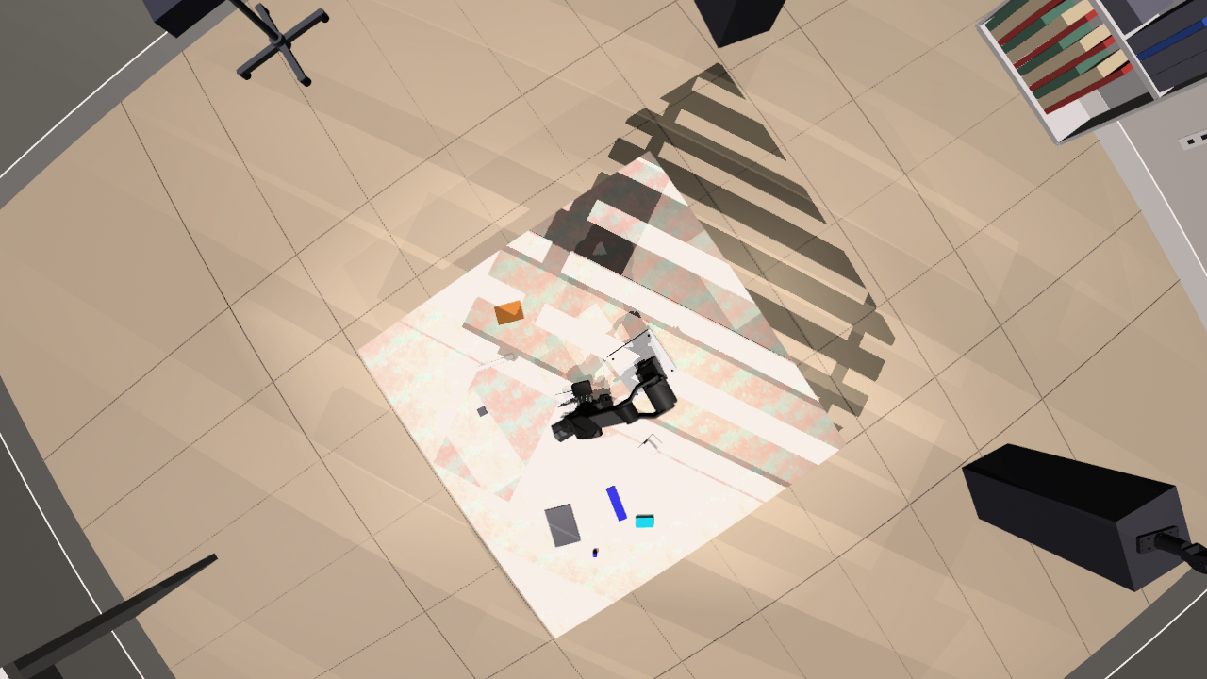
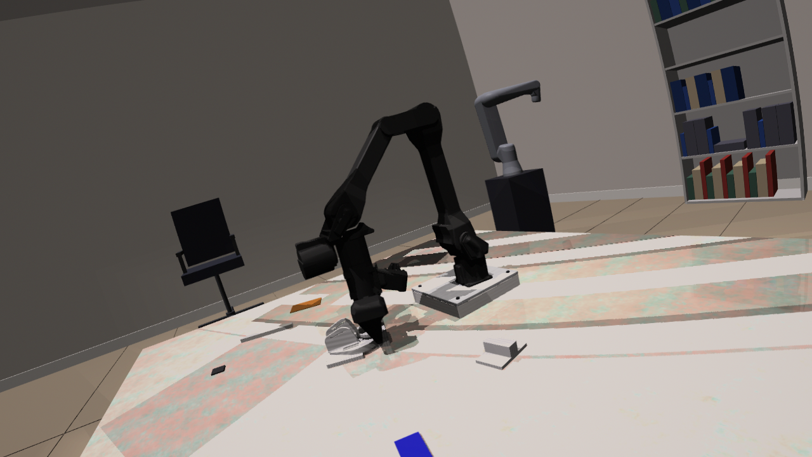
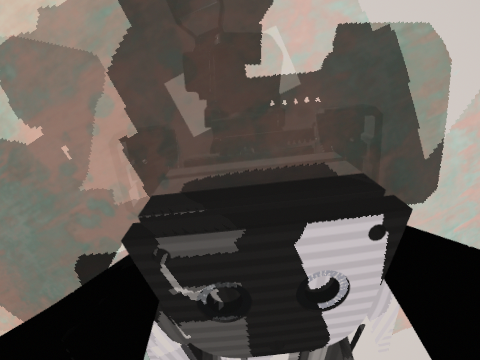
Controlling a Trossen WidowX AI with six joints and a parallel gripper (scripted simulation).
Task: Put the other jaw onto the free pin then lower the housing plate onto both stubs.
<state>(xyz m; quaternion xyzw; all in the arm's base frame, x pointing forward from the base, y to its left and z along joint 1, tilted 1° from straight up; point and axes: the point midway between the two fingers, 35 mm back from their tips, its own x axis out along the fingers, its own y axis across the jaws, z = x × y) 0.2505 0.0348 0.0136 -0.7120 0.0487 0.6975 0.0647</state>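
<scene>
- Watching my gripper [image 2: 379, 336] [image 3: 264, 242], I see its fingers spread wide astride the housing plate [image 3: 350, 245]; grip unclear.
- Presumably, straddling lets me level its two holes over the stubs; I cannot confirm seating.

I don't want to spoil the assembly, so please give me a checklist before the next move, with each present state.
1. Gripper down at the grey assembly: ok.
2. Plate with two round holes between the fingers: ok.
3. Fingers pressing firmly on this plate: cannot tell.
4. Both jaws on pins, teeth meshed: cannot tell, hidden.
5. Plate level and closed on both stubs: cannot tell, stubs hidden.
6. Gripper moved away from the assembly: not ok.
</scene>
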